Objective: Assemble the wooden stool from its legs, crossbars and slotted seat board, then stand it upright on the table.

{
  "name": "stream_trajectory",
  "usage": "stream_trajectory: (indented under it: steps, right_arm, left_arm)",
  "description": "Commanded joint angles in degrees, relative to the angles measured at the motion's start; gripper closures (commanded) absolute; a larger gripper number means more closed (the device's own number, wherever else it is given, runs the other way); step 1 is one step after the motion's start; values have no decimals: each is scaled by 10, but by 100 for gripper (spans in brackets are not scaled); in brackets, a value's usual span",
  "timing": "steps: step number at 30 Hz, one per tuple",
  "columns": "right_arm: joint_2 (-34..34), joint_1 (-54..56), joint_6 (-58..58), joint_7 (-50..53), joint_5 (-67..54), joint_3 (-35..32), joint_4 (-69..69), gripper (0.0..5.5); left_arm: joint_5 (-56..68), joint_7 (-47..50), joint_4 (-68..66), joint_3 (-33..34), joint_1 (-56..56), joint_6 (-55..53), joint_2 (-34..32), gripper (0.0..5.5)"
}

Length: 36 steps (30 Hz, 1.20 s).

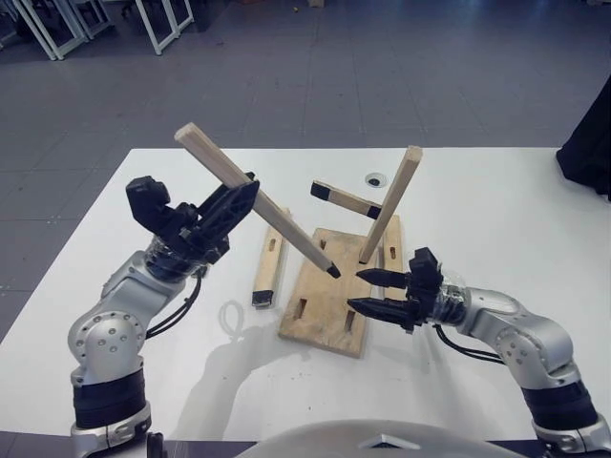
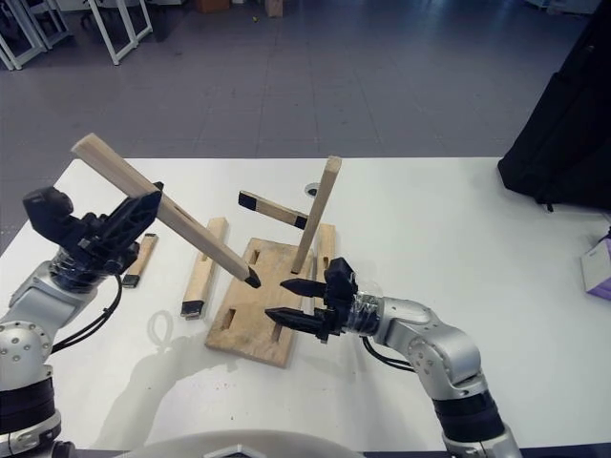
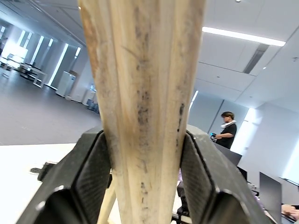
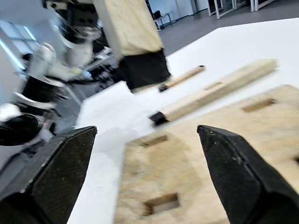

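- One seat board (image 1: 320, 310) at the table's (image 1: 496, 219) middle; one standing leg (image 1: 396, 196) in it, two lying legs (image 1: 270, 267) beside.
- Left gripper (image 1: 243, 196) – clenched on one slanting leg (image 1: 210, 153).
- Right gripper (image 1: 356, 290) – wide apart, empty, over the board's near edge.

Both eye views look forward and down over the table (image 1: 496, 219) (one shared scene); wrist cameras peer closely between their own fingers (image 4: 56, 177).

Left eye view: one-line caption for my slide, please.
Left tool holds a black-tipped leg angled over the slotted seat board; right tool open beside a second leg standing in it.
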<state>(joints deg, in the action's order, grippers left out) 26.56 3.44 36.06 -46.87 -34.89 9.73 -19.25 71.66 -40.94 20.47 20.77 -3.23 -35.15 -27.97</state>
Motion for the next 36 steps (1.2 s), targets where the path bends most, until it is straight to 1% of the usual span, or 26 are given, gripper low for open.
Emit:
stream_trajectory:
  steps: [1,4,6,10,13,16,19,24,28,30,34,36]
  right_arm:
    - [8,52,-45,56,137,68,10,155]
    - [49,71,-51,32,218,143,-9,155]
    - [76,80,-43,7,240,167,-21,155]
    - [147,114,-69,-69,308,220,-19,155]
    - [173,146,-107,-111,356,247,-12,155]
    - [158,168,-111,-125,353,239,-11,155]
    - [124,182,-106,-114,336,214,-5,155]
    - [86,191,-129,-98,338,198,23,155]
    - [77,183,-146,-98,378,238,34,155]
    - [86,176,-159,-109,405,263,29,155]
    - [101,175,-192,-115,454,290,35,155]
    - [123,176,-226,-129,482,301,43,155]
  left_arm:
    - [-20,4,16,15,-1,11,-15,348]
    - [-32,8,30,14,8,18,-9,348]
    - [-42,10,36,10,10,22,-7,348]
    - [-54,14,54,10,28,29,0,348]
    - [-56,25,65,10,34,33,8,348]
    - [-63,27,69,6,37,39,14,348]
    - [-65,27,71,7,42,44,16,348]
    - [-69,24,65,4,41,48,17,348]
    - [-65,30,62,3,34,40,12,348]
    - [-58,33,59,2,26,31,6,348]
    - [-49,39,56,1,16,17,-3,348]
    - [-49,41,56,-1,17,15,-3,348]
